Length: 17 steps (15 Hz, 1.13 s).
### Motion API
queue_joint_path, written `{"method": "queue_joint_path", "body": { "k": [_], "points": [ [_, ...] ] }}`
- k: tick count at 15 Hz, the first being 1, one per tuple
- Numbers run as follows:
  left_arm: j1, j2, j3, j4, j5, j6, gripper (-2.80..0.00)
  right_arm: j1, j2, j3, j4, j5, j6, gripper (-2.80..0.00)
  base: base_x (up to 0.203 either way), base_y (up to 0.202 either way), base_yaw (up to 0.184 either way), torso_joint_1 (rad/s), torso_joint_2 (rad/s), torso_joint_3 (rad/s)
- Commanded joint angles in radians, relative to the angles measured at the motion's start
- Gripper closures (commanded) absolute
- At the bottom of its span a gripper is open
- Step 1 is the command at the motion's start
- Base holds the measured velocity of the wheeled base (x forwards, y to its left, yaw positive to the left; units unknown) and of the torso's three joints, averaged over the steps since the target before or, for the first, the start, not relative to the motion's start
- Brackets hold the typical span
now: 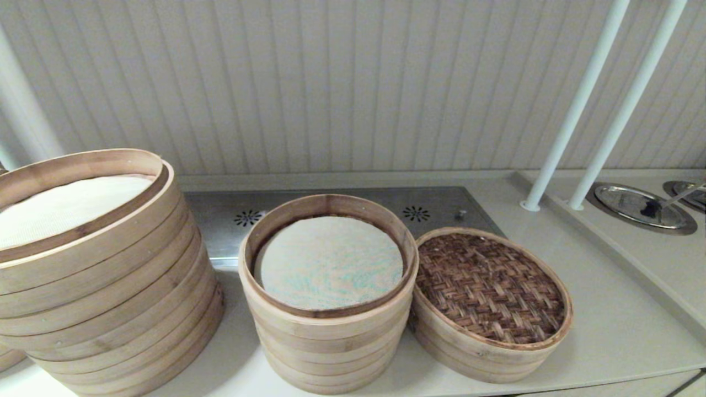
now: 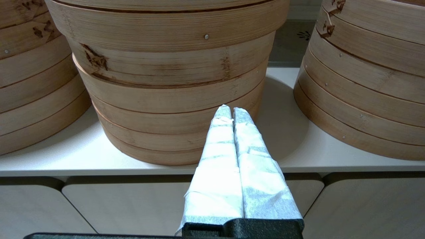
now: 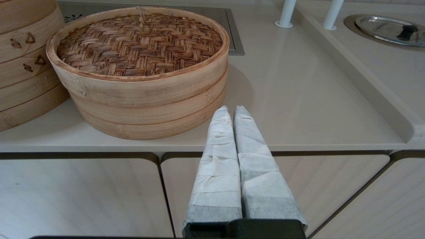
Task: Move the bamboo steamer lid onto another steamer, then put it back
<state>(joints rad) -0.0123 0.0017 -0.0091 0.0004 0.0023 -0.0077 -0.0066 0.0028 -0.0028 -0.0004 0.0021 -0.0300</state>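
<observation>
The bamboo steamer lid [image 1: 488,286], dark woven top inside a pale band, rests on a low stack of bamboo tiers [image 3: 149,109] at the right of the counter; the right wrist view shows its weave [image 3: 139,43] too. Touching it on the left stands the other steamer [image 1: 328,331], uncovered, with a teal-flecked liner [image 1: 331,262]; its side [image 2: 365,83] also appears in the left wrist view. My left gripper [image 2: 231,109] is shut and empty, low before the counter edge. My right gripper [image 3: 232,109] is shut and empty too, just right of the lidded stack. Neither arm appears in the head view.
A much wider stack [image 1: 105,309] with a white cloth fills the left; my left gripper points at its base [image 2: 166,132]. Behind lie a steel panel [image 1: 353,198] with vents and two white poles [image 1: 573,110]. A metal cover [image 1: 640,207] sits far right. Cabinet fronts [image 3: 83,196] are below the counter.
</observation>
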Motion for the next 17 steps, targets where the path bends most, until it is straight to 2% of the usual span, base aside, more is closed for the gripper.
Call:
{"method": "queue_joint_path", "body": {
  "k": [1,3,17],
  "points": [
    [0.0,0.0,0.0,0.0,0.001,0.0,0.0,0.0,0.003,0.006,0.003,-0.002,0.008,0.0,0.0,0.0,0.0,0.0,0.0,0.0],
    [0.0,0.0,0.0,0.001,0.001,0.0,0.0,0.0,0.003,0.006,0.002,-0.004,0.044,0.0,0.0,0.0,0.0,0.0,0.0,0.0],
    [0.0,0.0,0.0,0.0,0.001,-0.001,0.0,-0.001,0.006,0.006,0.002,-0.008,0.047,0.0,0.0,0.0,0.0,0.0,0.0,0.0]
  ]
}}
